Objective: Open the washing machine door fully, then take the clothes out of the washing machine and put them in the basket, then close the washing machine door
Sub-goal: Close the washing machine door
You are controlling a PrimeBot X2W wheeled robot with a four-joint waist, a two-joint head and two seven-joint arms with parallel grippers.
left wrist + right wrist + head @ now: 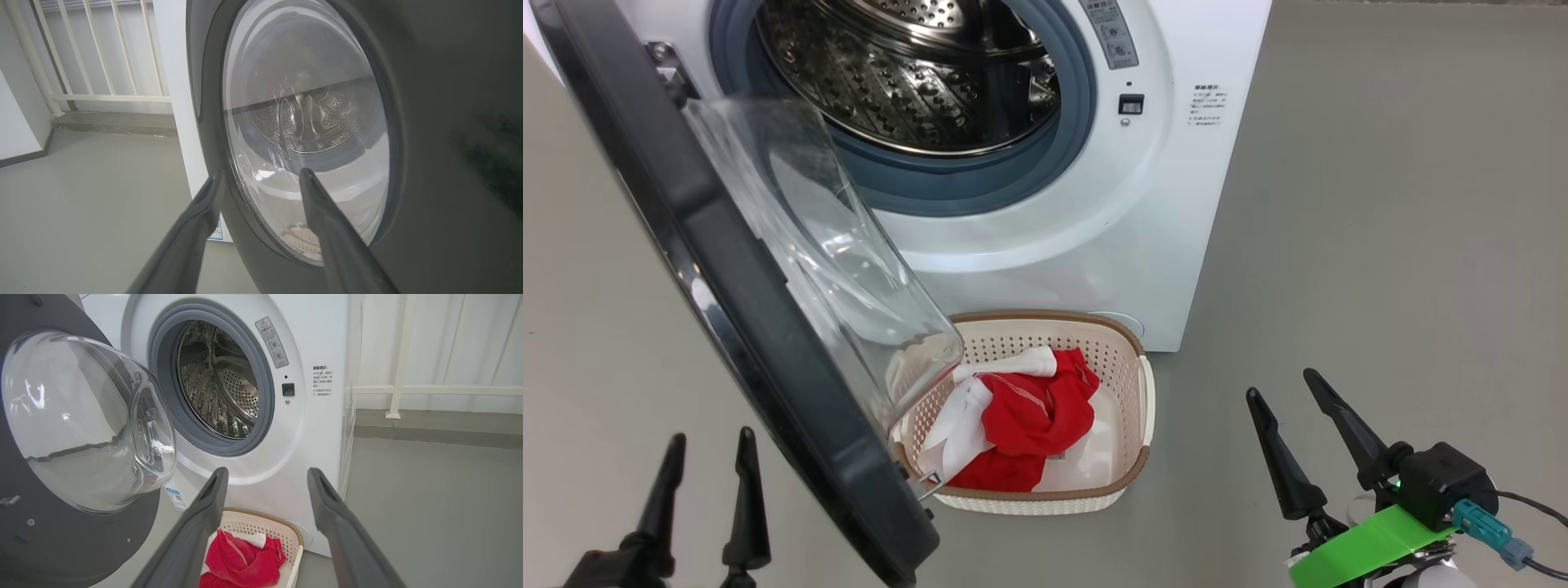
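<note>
On the grey floor point(1380, 245) just in front of the big white front-loading washing machine point(1045, 245) sits the small cream perforated plastic basket with a brown rim point(1029, 336). The soft red and white clothes point(1029, 416) are bunched inside it. The perforated steel drum point(915, 82) shows no fabric in the part I can see. The large round door with glossy black rim and clear glass bowl point(752, 286) is swung wide, its glass overhanging the basket's left end. Opening and unloading look done; closing the door is what's left. Left gripper point(711, 438): fingers apart, empty, on the door's outer side, close but not visibly touching, which looks a decent spot to push from. Right gripper point(1281, 384): fingers apart, empty, off to the basket's right.
</note>
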